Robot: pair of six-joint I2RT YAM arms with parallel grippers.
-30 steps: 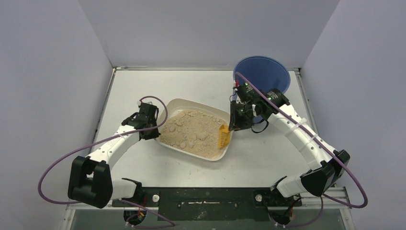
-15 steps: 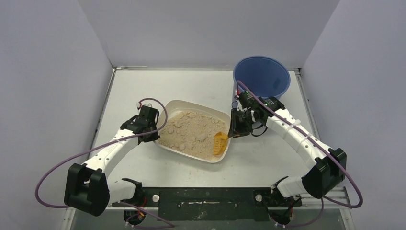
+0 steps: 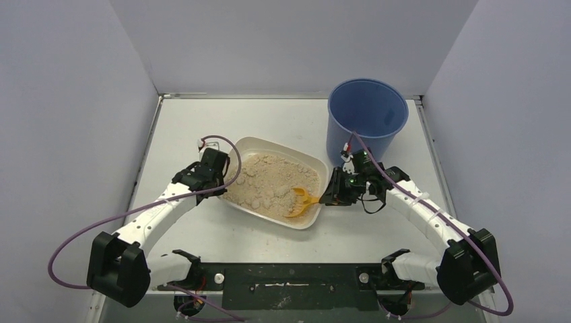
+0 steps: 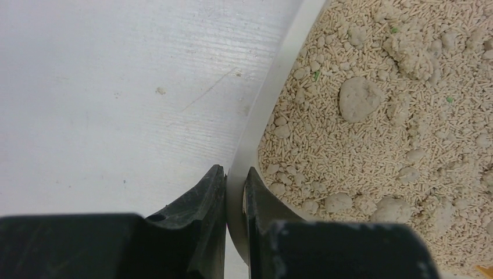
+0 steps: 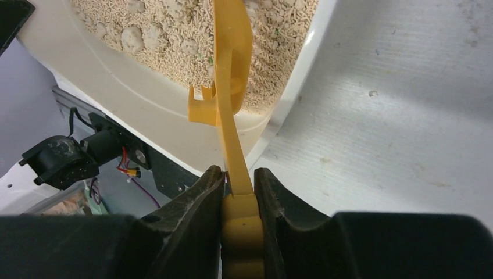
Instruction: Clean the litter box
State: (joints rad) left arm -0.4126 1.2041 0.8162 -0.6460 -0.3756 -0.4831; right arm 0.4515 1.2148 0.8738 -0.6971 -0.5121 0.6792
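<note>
— Where does the tray sit?

— The shallow off-white plastic litter box (image 3: 269, 144) lies at a slant in the middle of the white tabletop (image 3: 195, 121), between the two arms. The beige sandy litter (image 3: 266, 178) in it is heaped unevenly, with rounded clumps (image 4: 358, 99) scattered among the pellets.

— And the left fingers?

— The left fingers (image 4: 203, 197) are narrow, pinching the tray's left rim, one on the outside by the tabletop and one inside against the litter.

— The right side?

— The right fingers (image 5: 200, 197) are clamped on the handle of the small orange plastic slotted scoop (image 3: 299, 202). The handle crosses over the tray's right rim, and the scoop's head is down at the litter in the near right part of the tray. From the wrist the scoop shows edge-on, so I cannot tell how deep it goes.

— Anything else on the tabletop?

— A tall round blue plastic bucket (image 3: 334, 138) stands upright at the far right, just beyond the right arm's wrist and apart from the tray.
</note>
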